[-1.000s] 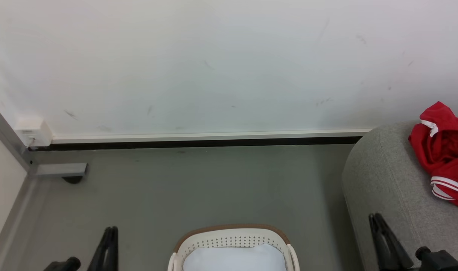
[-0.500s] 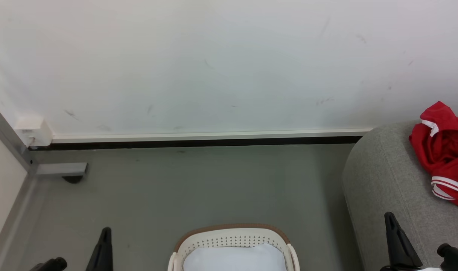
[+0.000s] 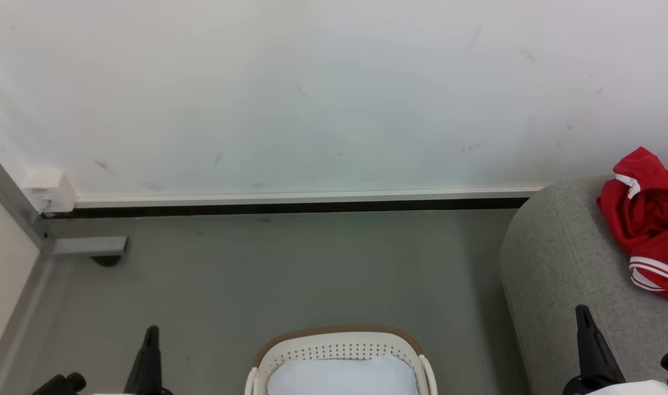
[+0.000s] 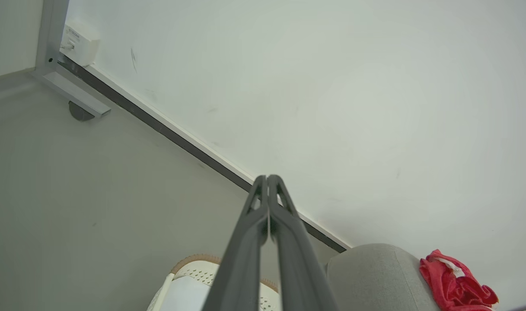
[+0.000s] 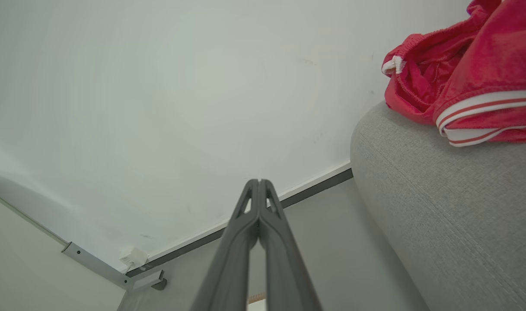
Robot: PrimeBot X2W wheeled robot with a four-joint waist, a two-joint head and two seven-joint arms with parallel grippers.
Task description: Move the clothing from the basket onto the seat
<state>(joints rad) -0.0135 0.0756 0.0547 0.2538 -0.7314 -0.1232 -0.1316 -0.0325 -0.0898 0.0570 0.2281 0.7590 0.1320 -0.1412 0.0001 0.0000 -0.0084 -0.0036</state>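
Lying bunched on the seat point(image 3: 559, 263), the clothing point(image 3: 644, 219) looked light, soft, slippery; a raised fold seemed the best pinch pt. Left gripper point(image 3: 151, 332) & right gripper point(image 3: 584, 314) were closed, empty.

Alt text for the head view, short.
Red clothing lies on the grey seat at right; the cream basket, bottom centre, holds a pale pad. Left end effector and right end effector sit shut at the lower corners.

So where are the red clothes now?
In the head view, the red clothes lie bunched on the grey seat at the far right, next to the white wall, away from the basket.
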